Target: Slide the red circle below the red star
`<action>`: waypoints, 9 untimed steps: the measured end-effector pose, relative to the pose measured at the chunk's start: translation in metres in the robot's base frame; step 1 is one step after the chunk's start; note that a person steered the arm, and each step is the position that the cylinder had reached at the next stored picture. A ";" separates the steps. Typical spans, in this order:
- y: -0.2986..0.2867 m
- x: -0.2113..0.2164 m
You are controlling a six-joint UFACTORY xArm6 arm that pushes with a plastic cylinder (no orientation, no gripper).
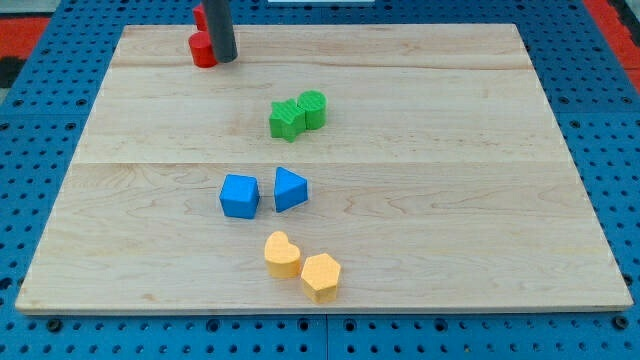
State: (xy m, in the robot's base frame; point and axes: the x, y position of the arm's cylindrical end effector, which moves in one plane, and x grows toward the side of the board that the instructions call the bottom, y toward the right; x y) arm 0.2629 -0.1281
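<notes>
Two red blocks [202,48] half hidden behind rod, shapes unclear, my tip [224,59] at the right side of the nearer one, no pincer.

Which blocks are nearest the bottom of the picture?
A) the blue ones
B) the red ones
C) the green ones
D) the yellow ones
D: the yellow heart and yellow hexagon lie lowest on the board, below the blue cube.
</notes>
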 end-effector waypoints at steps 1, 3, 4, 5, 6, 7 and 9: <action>0.020 0.021; 0.017 0.038; 0.008 0.036; 0.005 0.024; -0.009 0.027; -0.033 0.028; -0.051 0.006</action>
State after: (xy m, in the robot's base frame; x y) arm 0.2686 -0.1791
